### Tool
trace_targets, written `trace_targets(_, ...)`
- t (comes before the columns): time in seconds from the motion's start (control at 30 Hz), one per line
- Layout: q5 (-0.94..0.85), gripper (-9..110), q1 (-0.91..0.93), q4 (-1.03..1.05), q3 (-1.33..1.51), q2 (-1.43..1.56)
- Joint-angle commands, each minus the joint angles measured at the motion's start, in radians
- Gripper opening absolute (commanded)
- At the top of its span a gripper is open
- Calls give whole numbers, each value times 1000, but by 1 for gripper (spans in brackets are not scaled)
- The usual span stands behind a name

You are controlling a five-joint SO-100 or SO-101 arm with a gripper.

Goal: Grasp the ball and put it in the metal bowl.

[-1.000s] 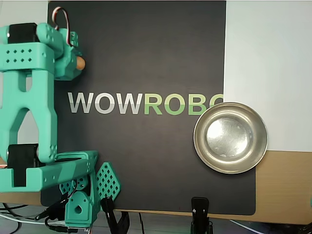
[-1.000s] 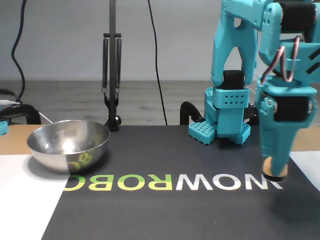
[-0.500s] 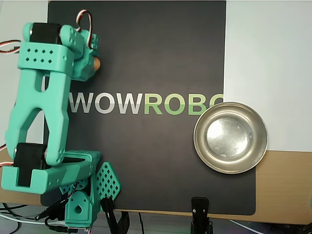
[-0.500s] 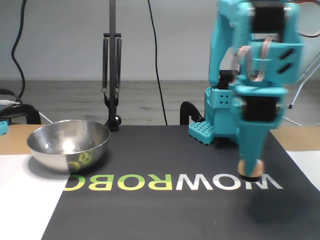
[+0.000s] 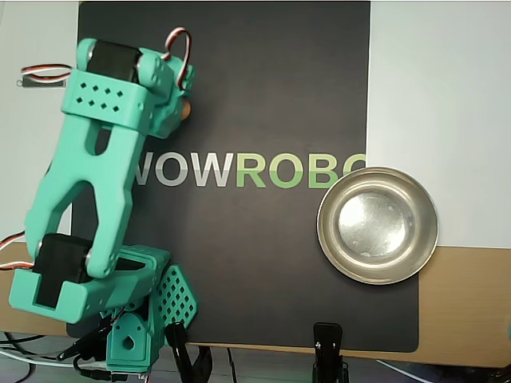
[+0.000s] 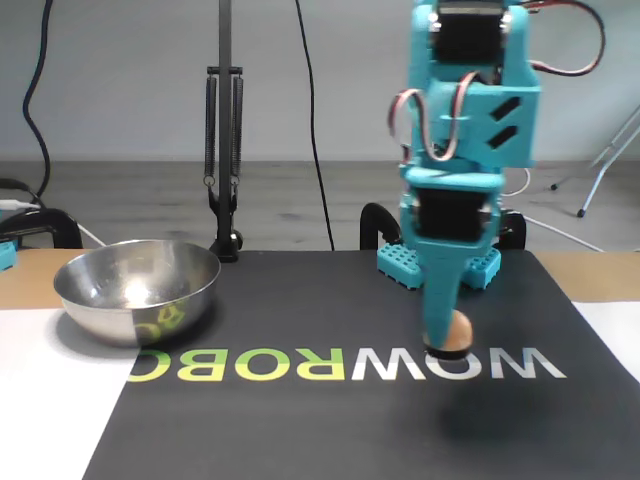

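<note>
- Overhead view: we carried the ball [image 5: 185, 111], mostly hidden under our gripper [image 5: 180, 112], above the black mat [image 5: 263, 263]. The metal bowl [image 5: 378, 226] sat well apart at the mat's right edge, empty. We judged the carry step underway, with bare mat between for a clear sweep.
- Fixed view: our gripper [image 6: 446, 338] was clamped on the ball [image 6: 455, 331], just above the mat [image 6: 300, 430]. The bowl [image 6: 137, 289] waited at left; its rim looked to demand more height first.
</note>
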Motion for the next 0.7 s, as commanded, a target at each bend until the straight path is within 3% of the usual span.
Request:
trace_targets(0.0,-6,35,31,-9,-40,54)
trace_targets(0.67,-6,36,195,0,-72,54)
